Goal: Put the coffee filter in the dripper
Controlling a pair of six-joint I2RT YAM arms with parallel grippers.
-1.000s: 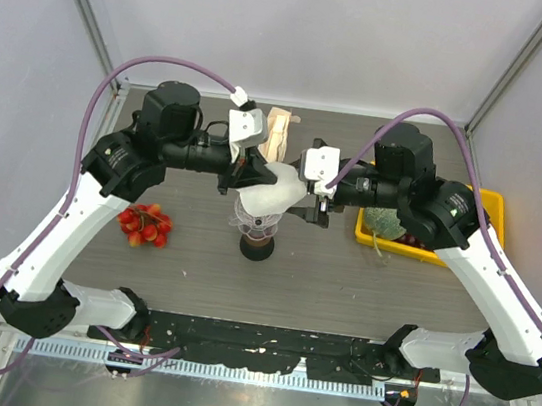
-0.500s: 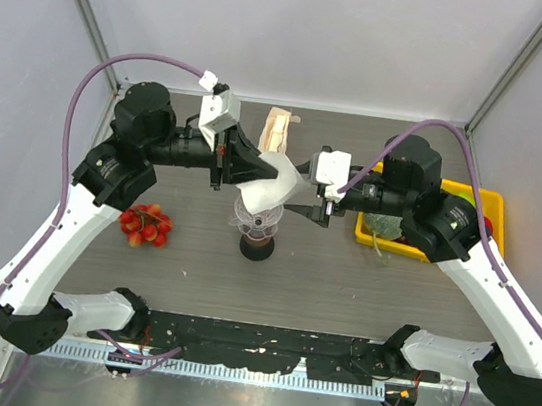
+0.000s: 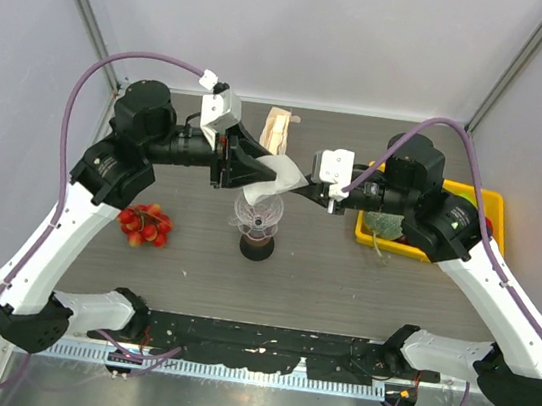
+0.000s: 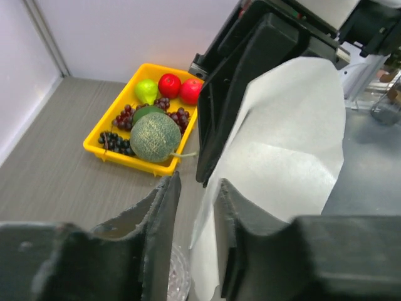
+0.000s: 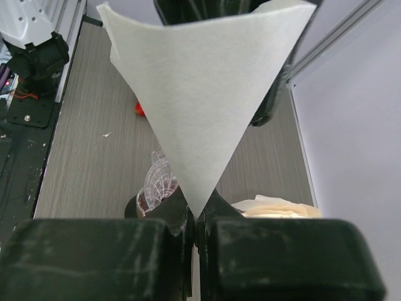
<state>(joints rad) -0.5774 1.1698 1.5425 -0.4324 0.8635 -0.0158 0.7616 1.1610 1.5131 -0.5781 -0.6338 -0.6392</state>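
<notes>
One coffee filter [image 3: 277, 176] above the dripper [image 3: 257, 213]: right claw [image 5: 194, 210] newly clamped on its tip, left claw [image 4: 195, 188] just parted, so the right arm likely seats it.

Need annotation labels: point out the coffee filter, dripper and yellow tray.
coffee filter [image 5: 203, 106]: right wrist view, sheet's middle.
dripper [image 3: 257, 217]: top external view, ribbed wall.
yellow tray [image 4: 133, 163]: left wrist view, front wall.
</notes>
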